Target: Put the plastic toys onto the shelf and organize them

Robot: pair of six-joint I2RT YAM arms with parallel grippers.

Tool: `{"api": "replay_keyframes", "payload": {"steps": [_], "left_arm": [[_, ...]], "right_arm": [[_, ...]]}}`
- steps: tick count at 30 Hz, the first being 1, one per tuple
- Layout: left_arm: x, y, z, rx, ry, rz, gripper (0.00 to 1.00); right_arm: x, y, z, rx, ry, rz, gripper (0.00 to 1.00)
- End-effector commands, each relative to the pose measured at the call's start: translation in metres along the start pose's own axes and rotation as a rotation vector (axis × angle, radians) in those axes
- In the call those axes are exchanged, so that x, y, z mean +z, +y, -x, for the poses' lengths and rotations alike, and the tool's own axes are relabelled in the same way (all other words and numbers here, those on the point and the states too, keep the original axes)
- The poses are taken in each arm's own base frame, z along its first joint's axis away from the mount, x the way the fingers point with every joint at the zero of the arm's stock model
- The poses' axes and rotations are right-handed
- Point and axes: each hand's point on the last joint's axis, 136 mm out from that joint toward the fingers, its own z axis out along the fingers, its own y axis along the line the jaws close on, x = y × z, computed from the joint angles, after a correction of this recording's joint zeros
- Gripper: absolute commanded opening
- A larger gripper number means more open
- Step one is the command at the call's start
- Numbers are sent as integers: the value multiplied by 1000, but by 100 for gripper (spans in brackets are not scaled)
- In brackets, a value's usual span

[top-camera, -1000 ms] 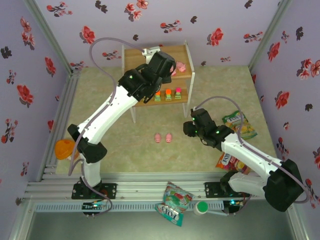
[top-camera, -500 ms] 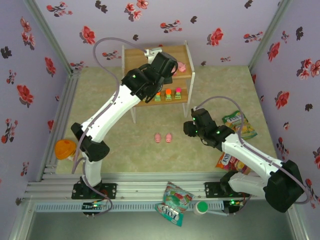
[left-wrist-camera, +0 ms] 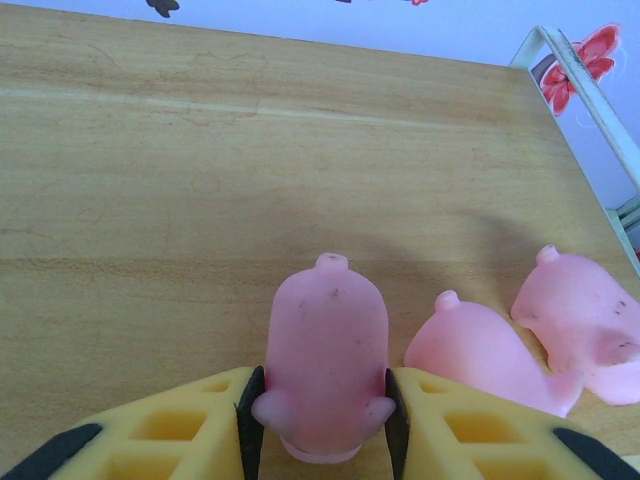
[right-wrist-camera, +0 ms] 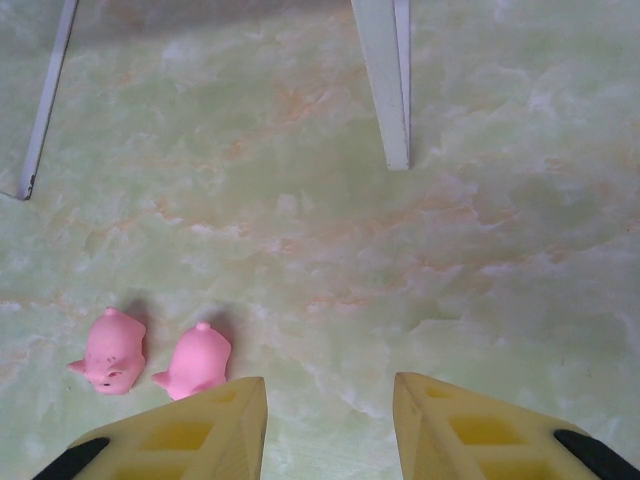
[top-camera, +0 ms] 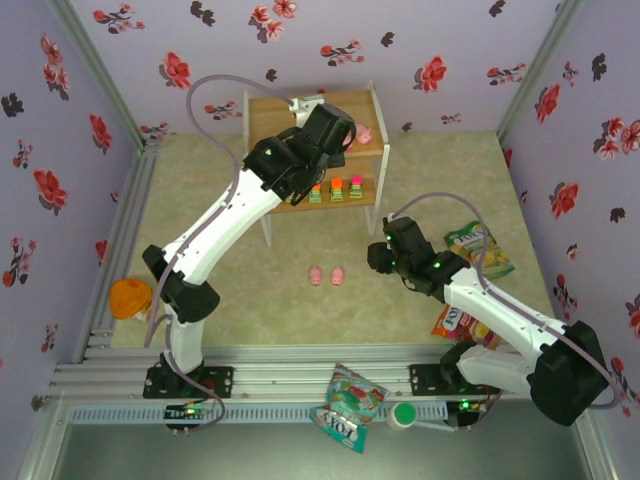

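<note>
Though unable to read snack bag (top-camera: 345, 405) lettering, logged shelf (left-wrist-camera: 150, 150) top holding two loose pigs (left-wrist-camera: 480, 345), third pig (left-wrist-camera: 328, 350) pinched in left gripper (left-wrist-camera: 322, 405); at least four blocky toys (top-camera: 337, 189) on lower board; right gripper (right-wrist-camera: 330, 420) parted, empty.

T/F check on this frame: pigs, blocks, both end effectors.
1. Left end effector grips a pig over the shelf's top board. True.
2. Two other pigs lie beside it. True.
3. Right end effector holds a pig. False: it is open and empty above the floor.
4. No pigs are on the floor. False: two floor pigs lie there.
5. Blocks sit on the top board. False: they are on the lower board.
</note>
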Motion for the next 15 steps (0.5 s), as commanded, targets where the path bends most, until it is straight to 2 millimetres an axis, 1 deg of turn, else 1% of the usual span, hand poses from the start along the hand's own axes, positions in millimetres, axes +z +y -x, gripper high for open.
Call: {"api": "replay_keyframes", "payload": {"steps": [1,6,15], "left_arm": [[4,-3,3,10,0,-8,40],[4,-7,3,7,2,-23,41],[3,-8,6,4,-2,-31,43]], "right_arm": [[-1,-3,-5,14,10,9,39],[0,-3,-5,15,12,9,39],[1,-3,-6,16,13,9,39]]}}
